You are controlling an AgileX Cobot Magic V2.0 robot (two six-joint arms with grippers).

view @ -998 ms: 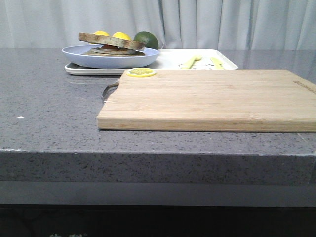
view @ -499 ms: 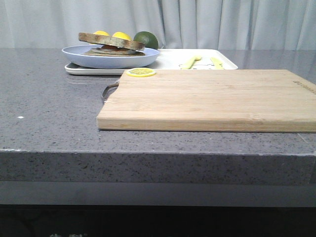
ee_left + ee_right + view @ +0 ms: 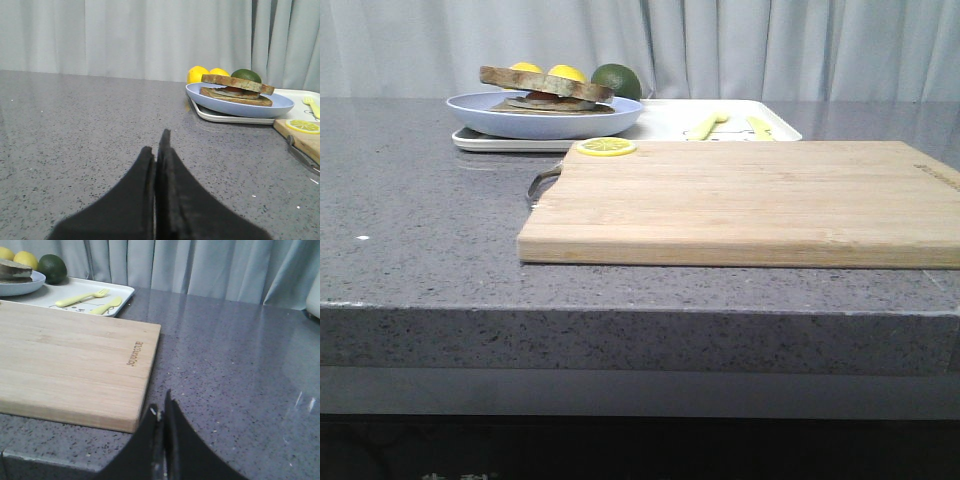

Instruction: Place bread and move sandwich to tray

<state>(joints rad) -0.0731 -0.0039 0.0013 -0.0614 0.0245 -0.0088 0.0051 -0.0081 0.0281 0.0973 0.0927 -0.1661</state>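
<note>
Nothing has moved since a second ago: the sandwich, top bread on, sits in the blue plate on the tray, well ahead of the jaws. Left gripper and right gripper are pressed closed on nothing, so the job looks finished.

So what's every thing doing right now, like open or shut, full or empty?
Left pincer: shut, holding nothing.
Right pincer: shut, holding nothing.
Sandwich: stacked, bread on top, sitting on the plate.
Blue plate: resting on the tray.
Tray: holding the plate, a fork and a spoon.
Cutting board: flat, bare except a lemon slice at its corner.
</note>
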